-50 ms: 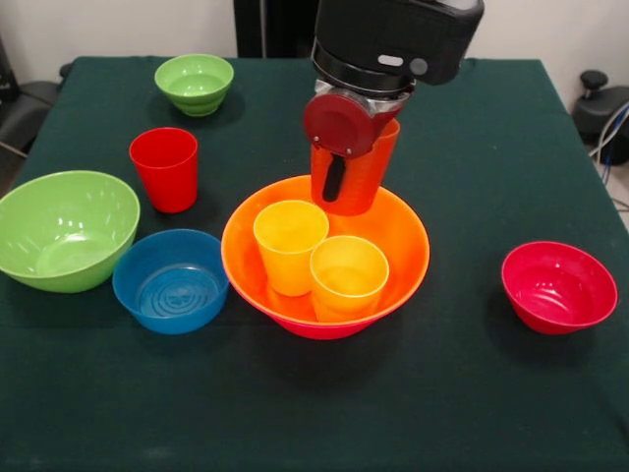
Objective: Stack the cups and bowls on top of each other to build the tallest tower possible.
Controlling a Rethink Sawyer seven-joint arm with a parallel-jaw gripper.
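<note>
My gripper (344, 175) is shut on the orange cup (366, 182), with one black finger (334, 179) down its near wall. It holds the cup upright, just over the far rim of the large orange bowl (398, 246). That bowl is nested in a pink bowl, of which only the underside (324, 331) shows. Two yellow cups (289, 246) (348, 277) stand upright side by side inside the orange bowl. Left of the pile, the red cup (164, 169) stands alone on the cloth.
A small blue bowl (170, 280) sits by the orange bowl's left side, touching a larger green bowl (64, 228) at the left edge. A small green bowl (195, 84) lies far left, a small red bowl (558, 285) at the right. All rest on the dark green tablecloth (472, 393).
</note>
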